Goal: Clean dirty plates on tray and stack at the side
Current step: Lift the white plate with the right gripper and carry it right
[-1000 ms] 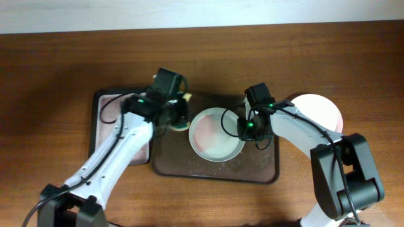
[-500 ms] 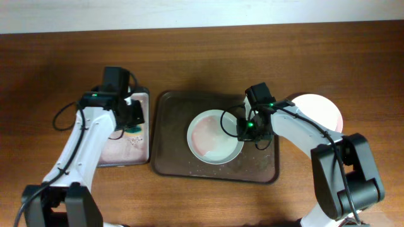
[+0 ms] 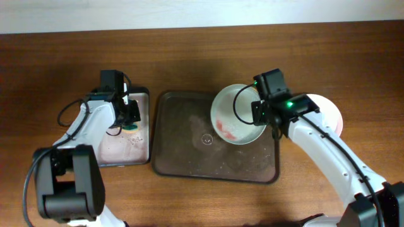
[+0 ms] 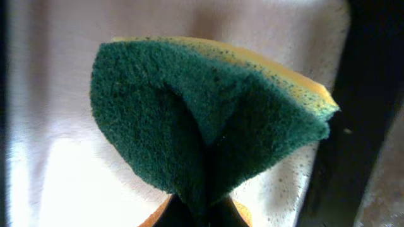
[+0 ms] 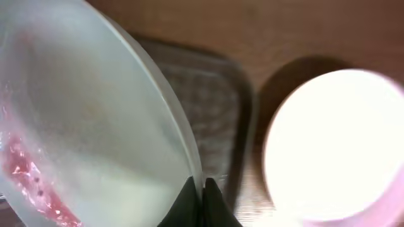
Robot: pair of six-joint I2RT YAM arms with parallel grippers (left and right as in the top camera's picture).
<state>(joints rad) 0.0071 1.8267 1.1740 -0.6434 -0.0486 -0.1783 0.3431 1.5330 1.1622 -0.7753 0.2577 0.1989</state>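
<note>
Overhead gives the layout: the tray (image 3: pixel 189 148) sits mid-table, a small black tray (image 3: pixel 108 151) with a pale pink inside lies just left of it, and 2 stacked clean plates rest on the table just right of it. Only the left wrist view shows the sponge (image 4: pixel 208 126) close up: green scrub face, yellow backing along its top edge, folded and pinched from below over the small tray's pale floor. Only the right wrist view shows the grip on the dirty plate (image 5: pixel 82 120): its rim is clamped and the plate is tilted, with a red smear (image 5: pixel 28 180) along its lower left edge.

Left gripper (image 4: pixel 201 217): jaws closed tight on the sponge's bottom fold. Right gripper (image 5: pixel 201 203): jaws nearly together, pinching the dirty plate's rim. That plate hangs over the tray's far right corner. Tray floor shows specks, 0 plates lying flat on it.
</note>
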